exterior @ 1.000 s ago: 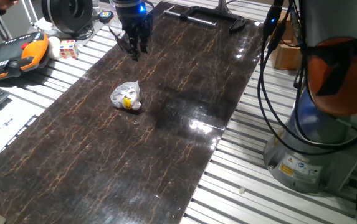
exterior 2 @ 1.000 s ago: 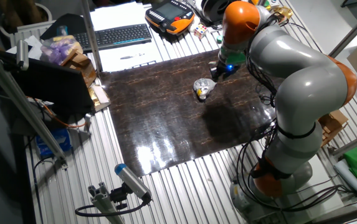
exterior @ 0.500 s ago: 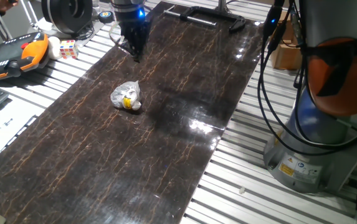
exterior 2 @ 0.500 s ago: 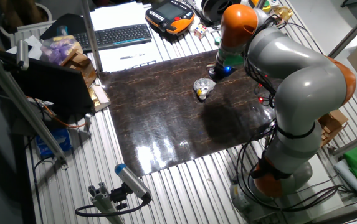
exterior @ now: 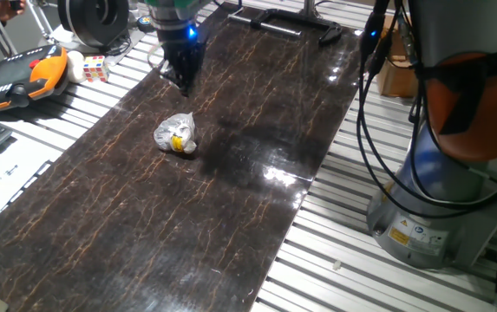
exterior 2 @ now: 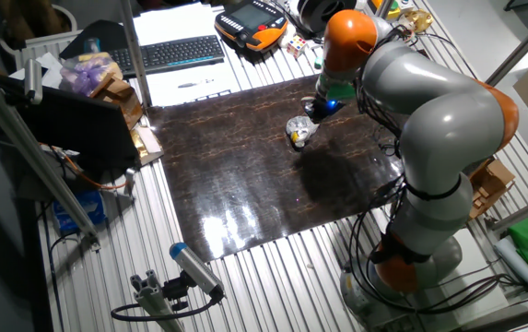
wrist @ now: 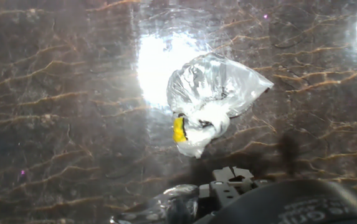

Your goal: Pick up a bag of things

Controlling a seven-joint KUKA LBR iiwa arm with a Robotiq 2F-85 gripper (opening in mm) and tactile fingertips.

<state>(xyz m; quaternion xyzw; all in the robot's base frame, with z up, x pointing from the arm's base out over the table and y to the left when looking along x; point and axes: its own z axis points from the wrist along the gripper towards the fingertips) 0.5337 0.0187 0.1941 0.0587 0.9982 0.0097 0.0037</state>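
Note:
The bag of things [exterior: 176, 134] is a small crumpled clear plastic bag with a yellow item and white bits inside. It lies on the dark marbled slab [exterior: 257, 199] and also shows in the other fixed view [exterior 2: 299, 129]. In the hand view the bag [wrist: 209, 99] sits right of centre, in full view. My gripper [exterior: 184, 82] hangs well above the slab, a short way beyond the bag and apart from it. It shows in the other fixed view [exterior 2: 312, 110] right beside the bag. It is empty, and its fingers are closed together.
A multicoloured puzzle cube [exterior: 95, 68] and an orange-and-black teach pendant [exterior: 18, 78] lie on the slatted table left of the slab. A keyboard [exterior 2: 167, 53] lies further along. A black bar [exterior: 291, 22] lies at the slab's far end. My arm's base [exterior: 439, 199] stands at the right.
My gripper has shifted a little left and nearer the bag and has closed its fingers, so it now looks narrower. The bag has not moved.

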